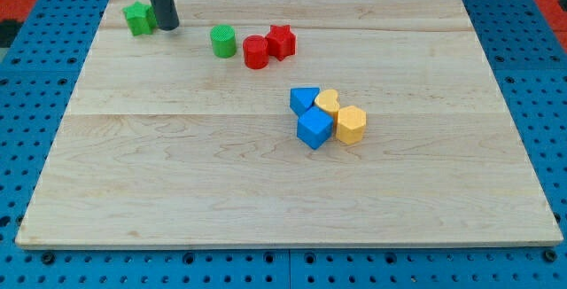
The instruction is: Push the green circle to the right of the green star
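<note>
The green star (137, 18) lies near the board's top left corner. My tip (168, 27) touches the board just to the star's right, close beside it. The green circle (223, 41), an upright cylinder, stands further to the view's right, apart from my tip. The dark rod rises from the tip out of the view's top.
A red circle (256, 51) and a red star (282, 41) sit touching just right of the green circle. Near the middle, a blue triangle (304, 100), a blue cube (314, 128), a yellow heart (328, 103) and a yellow hexagon (351, 124) cluster together. The wooden board (177, 183) lies on blue pegboard.
</note>
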Robot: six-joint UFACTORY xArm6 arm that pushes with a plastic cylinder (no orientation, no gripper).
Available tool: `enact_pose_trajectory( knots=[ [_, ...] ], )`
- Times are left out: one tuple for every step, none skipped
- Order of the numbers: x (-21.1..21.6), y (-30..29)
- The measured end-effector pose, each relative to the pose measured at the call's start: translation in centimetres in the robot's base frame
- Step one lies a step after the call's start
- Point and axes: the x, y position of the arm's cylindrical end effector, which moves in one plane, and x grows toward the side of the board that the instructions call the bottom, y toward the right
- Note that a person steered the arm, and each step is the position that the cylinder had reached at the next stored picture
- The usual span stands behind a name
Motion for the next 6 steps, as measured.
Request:
enact_pose_trajectory(
  knots=[
    [2.1,2.4],
    [6.2,2.8],
    [7.3,6.1],
    [4.8,9.1],
    [2.9,8.8],
    [2.4,7.6]
  ],
)
